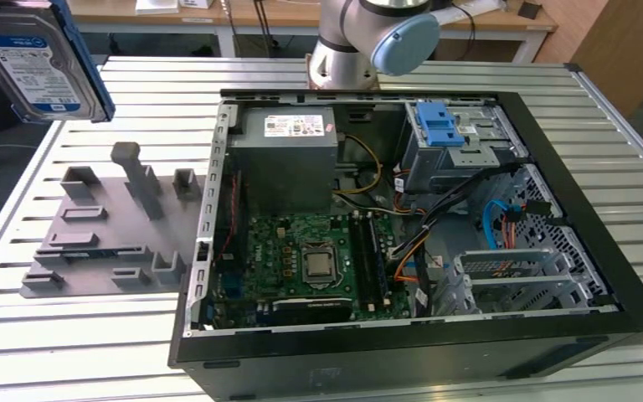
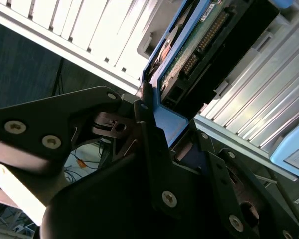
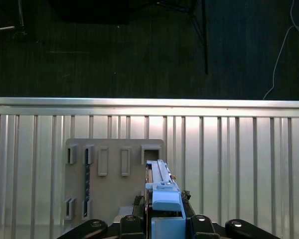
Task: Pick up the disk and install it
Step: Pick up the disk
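Nearest to us in the exterior view, the open computer case (image 1: 411, 368) lies on its side on the slatted table (image 1: 98, 335), with the green circuit board (image 1: 299, 243) in its near half. Just beside the case, on the exterior view's left, stands the grey plastic stand (image 1: 110, 226), and one pair of its upright slots holds a thin dark memory stick. Farther back inside the case we see the grey power supply (image 1: 288, 163) and, to the exterior view's right of it, the metal drive bay (image 1: 455, 146). The disk (image 1: 37, 67) is off the table, held in the air at the exterior view's far left, above and beyond the stand. It is held on edge, its label faces that camera, and its long axis is close to upright. In the second wrist view the gripper (image 2: 157, 127) has its fingers (image 2: 149, 144) clamped on the blue bracket at one end of the disk (image 2: 189, 55), so the long axis runs straight out from the fingers. The first wrist view shows the disk (image 3: 159, 181) edge-on, with the stand (image 3: 109, 149) below. We judge the bay well apart from the disk, toward the exterior view's right, with the power supply between them. Farthest back rises the arm (image 1: 361, 38).
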You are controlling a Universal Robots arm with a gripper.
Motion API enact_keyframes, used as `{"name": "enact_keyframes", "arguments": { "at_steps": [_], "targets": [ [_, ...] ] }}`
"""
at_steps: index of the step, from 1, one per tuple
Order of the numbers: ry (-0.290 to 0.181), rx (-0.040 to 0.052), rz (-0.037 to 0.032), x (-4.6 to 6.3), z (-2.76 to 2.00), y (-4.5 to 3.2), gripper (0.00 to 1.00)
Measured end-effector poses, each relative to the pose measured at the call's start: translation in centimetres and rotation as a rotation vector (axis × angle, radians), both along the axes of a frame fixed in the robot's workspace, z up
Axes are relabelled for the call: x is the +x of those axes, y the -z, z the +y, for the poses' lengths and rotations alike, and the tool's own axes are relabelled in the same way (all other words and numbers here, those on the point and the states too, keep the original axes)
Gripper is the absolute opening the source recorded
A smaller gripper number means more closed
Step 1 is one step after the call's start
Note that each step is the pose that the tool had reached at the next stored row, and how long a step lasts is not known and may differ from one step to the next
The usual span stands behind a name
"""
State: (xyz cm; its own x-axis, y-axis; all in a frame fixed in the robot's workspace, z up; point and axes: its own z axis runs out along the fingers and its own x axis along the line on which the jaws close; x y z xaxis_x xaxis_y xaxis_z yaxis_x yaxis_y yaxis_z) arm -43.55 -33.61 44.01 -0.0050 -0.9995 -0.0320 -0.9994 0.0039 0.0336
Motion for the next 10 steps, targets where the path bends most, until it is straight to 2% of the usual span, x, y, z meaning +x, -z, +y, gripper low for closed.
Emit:
{"name": "enact_keyframes", "arguments": {
  "at_steps": [10],
  "targets": [
    [0.0,0.0,0.0,0.0,0.0,-0.83,0.36]
  ]
}}
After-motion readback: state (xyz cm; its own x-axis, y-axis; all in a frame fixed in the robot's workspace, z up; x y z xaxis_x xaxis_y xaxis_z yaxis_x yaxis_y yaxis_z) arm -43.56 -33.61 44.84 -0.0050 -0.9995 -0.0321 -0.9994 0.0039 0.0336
